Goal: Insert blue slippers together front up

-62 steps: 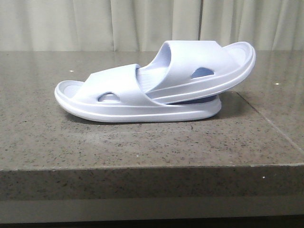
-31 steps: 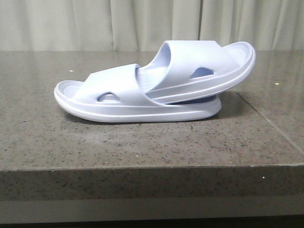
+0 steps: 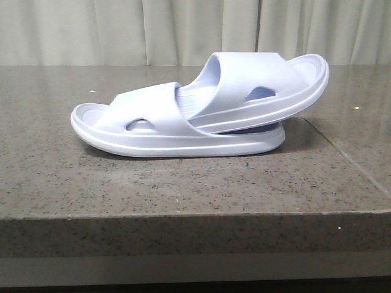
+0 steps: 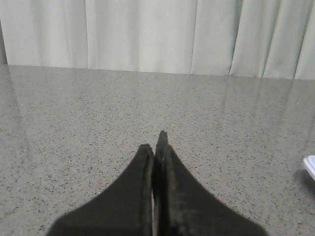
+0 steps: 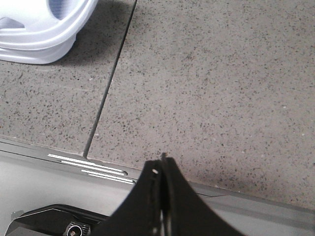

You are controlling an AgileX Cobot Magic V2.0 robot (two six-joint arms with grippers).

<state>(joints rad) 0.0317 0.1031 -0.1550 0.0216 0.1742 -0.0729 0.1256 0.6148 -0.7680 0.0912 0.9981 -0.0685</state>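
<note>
Two pale lavender-blue foam slippers lie nested on the grey stone table. The lower slipper [image 3: 153, 131] rests flat on its sole. The upper slipper [image 3: 263, 88] is pushed under the lower one's strap and tilts up to the right. Neither gripper shows in the front view. My left gripper [image 4: 156, 142] is shut and empty above bare table, with a sliver of a slipper [image 4: 310, 167] at the frame's edge. My right gripper [image 5: 161, 164] is shut and empty near the table's front edge, apart from the slippers' end [image 5: 39, 34].
The stone table [image 3: 183, 189] has a seam [image 5: 110, 78] between slabs to the right of the slippers. A pale curtain [image 3: 183, 30] hangs behind the table. A metal rim [image 5: 88, 164] and dark robot parts [image 5: 59, 221] lie below the table's front edge.
</note>
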